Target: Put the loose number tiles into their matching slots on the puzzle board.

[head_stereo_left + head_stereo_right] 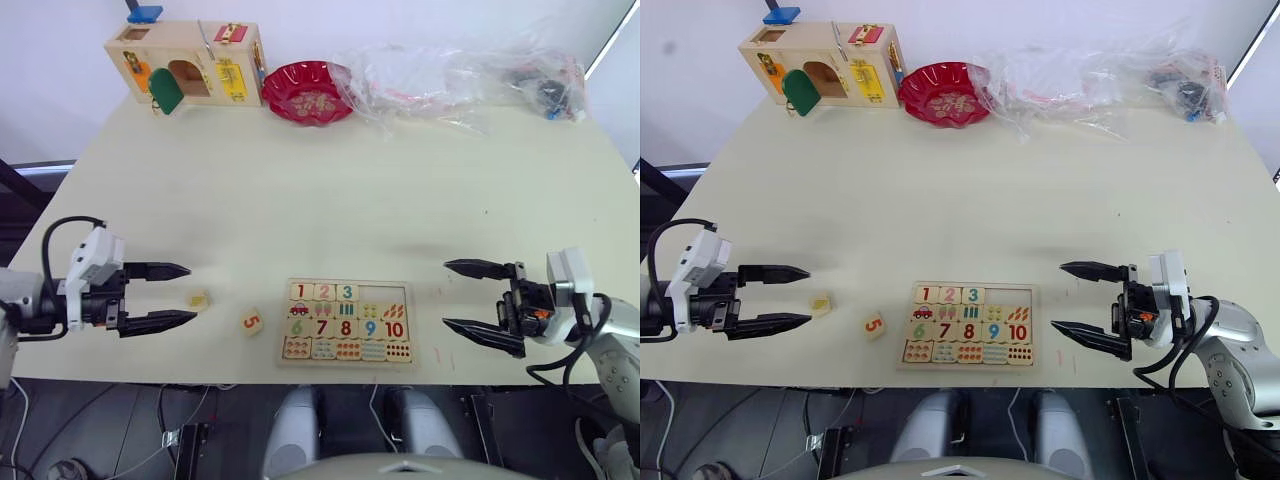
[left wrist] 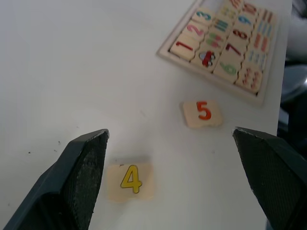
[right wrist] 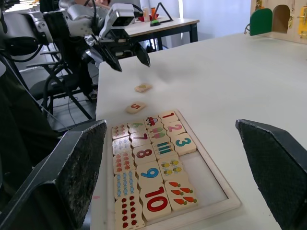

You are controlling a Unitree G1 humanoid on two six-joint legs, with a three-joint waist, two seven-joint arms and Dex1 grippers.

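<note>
Tiles still loose on the tabletop: the yellow 4 tile (image 2: pixel 130 181) and the red 5 tile (image 2: pixel 203 113), both lying flat near the front edge, between the left end effector (image 1: pixel 170 296) and the puzzle board (image 1: pixel 347 321). The 4 sits just off the left fingertips, slightly toward the board; the 5 lies further on, about midway to the board's left rim and a little nearer the front edge. Left end effector is spread wide and empty, fingers pointing along the front edge toward the board. Right end effector (image 1: pixel 467 299) is also spread and empty, on the far side of the board from both tiles. Board's top row holds 1, 2, 3, with two bare slots (image 3: pixel 207 177) at its right end. Judgement: left arm is clearly nearer; a short advance along its own pointing line should bracket the 4.
</note>
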